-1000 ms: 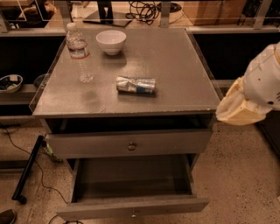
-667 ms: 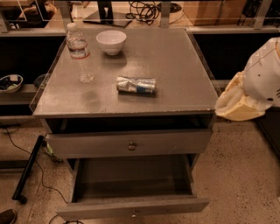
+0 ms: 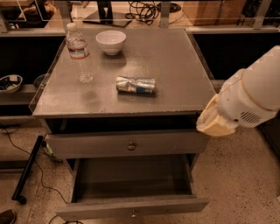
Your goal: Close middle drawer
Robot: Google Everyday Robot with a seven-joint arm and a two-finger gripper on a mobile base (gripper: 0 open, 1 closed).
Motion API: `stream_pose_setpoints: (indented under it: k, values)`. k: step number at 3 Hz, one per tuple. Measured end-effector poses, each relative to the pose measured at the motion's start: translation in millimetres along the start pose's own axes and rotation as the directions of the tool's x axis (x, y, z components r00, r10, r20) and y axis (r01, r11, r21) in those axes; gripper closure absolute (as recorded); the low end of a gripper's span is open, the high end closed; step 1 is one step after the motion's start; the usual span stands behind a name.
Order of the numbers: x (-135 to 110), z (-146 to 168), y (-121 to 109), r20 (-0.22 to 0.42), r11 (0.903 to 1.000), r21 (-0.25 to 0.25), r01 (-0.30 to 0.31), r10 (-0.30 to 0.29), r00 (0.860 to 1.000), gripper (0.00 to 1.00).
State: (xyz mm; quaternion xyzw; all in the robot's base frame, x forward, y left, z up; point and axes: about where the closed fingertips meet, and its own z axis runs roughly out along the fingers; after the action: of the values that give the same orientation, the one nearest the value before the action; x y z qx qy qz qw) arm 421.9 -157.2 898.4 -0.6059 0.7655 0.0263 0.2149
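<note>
Gaping middle drawer [image 3: 131, 186] below, apart from jaws beside tabletop [image 3: 175, 83] corner; grip state untellable.

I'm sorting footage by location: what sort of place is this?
Probably a lab or office workspace: a grey cabinet with the middle drawer pulled open, cables behind it, and a speckled hard floor. The robot's hand hangs beside the cabinet's right edge.

Table [image 3: 175, 78]: bottle [image 3: 78, 52] upright near back-left corner; bowl [image 3: 110, 41] just right of it, by back edge; can [image 3: 135, 84] on its side near centre. Below front edge: upper drawer [image 3: 87, 144] slightly out; middle drawer [image 3: 131, 179] beneath it, pulled far out. Gripper [image 3: 213, 123] just off front-right corner, beside upper drawer.
</note>
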Motion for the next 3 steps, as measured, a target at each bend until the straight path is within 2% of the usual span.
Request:
stream_pose_setpoints:
  k: [1, 2, 3]
  values:
    - [6, 39, 4, -0.005, 0.9985, -0.048, -0.024, 0.024, 1.0, 1.0]
    - [17, 78, 11, -0.026, 0.9929, -0.108, -0.049, 0.047, 0.999, 1.0]
    - [17, 78, 11, -0.026, 0.9929, -0.108, -0.05, 0.047, 0.999, 1.0]
